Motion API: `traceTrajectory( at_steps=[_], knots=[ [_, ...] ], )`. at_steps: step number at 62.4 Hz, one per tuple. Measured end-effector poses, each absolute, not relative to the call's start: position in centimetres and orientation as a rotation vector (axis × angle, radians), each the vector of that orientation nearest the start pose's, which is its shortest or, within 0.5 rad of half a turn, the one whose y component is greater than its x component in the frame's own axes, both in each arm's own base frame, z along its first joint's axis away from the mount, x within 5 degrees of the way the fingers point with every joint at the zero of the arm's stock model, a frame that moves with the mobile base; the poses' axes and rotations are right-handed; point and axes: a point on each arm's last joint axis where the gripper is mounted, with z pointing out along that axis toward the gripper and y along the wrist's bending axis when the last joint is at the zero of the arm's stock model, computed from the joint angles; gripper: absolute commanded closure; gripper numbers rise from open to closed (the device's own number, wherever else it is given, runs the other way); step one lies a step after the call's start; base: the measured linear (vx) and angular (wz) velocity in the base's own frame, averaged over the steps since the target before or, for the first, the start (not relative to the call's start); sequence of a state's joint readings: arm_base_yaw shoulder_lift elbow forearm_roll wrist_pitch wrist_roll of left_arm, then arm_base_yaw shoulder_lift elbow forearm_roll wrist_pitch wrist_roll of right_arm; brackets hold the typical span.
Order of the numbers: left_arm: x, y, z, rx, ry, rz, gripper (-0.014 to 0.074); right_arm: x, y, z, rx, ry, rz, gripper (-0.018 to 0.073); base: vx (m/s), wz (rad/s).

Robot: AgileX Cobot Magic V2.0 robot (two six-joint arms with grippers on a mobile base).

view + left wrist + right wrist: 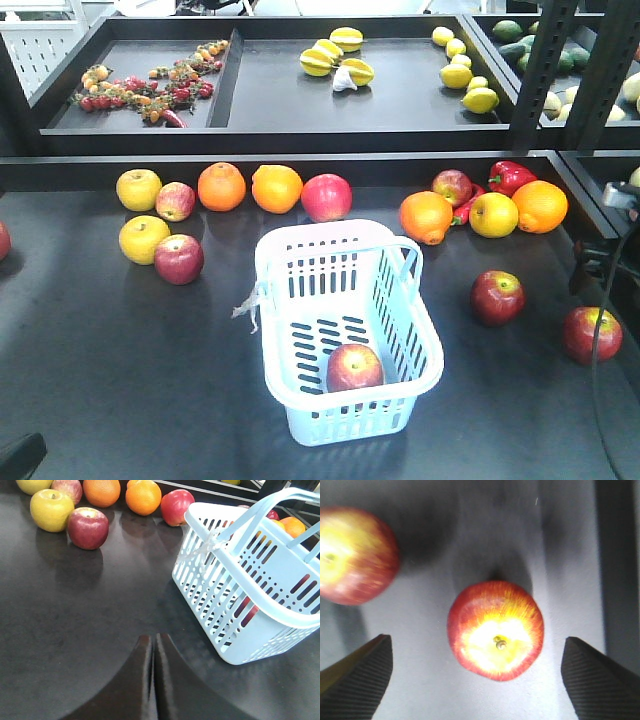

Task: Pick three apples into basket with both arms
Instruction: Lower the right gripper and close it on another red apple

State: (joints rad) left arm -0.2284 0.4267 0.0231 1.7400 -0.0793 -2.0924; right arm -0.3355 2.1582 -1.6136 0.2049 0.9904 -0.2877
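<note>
The pale blue basket point(345, 330) stands mid-table with one dark red apple point(354, 367) inside. Two more red apples point(497, 297) point(591, 333) lie to its right, and another point(178, 259) to its left. My right gripper point(476, 642) hangs open above an apple point(495, 630), stem up, lying just ahead of the line between the two fingertips; a second apple point(355, 555) lies at the upper left. Low over bare table, my left gripper point(154, 638) is shut on nothing, with the basket point(240, 595) to its right and a red apple point(88, 527) far left.
Yellow apples point(139, 189), oranges point(221, 186), more red apples point(326, 197) and red peppers point(510, 177) line the back of the table. A raised shelf edge point(300, 140) runs behind them. A black cable point(600, 350) hangs at the right edge.
</note>
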Motion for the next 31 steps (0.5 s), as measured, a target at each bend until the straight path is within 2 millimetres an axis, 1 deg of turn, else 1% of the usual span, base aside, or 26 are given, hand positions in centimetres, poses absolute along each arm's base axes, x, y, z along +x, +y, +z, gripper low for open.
traceTrajectory(
  at_steps=[17,31],
  knots=[
    [8.2,-2.6,17.3,-0.069,1.972,-0.458,0.0604,41.7,-13.1,13.2,0.239,3.008,0.193,-0.0071,0.0,0.0],
    [8.2,-2.6,17.3,-0.07,1.972,-0.456,0.0604,42.0,-13.2,12.0,0.246,3.009,0.186,-0.0064,0.0,0.0]
  ],
)
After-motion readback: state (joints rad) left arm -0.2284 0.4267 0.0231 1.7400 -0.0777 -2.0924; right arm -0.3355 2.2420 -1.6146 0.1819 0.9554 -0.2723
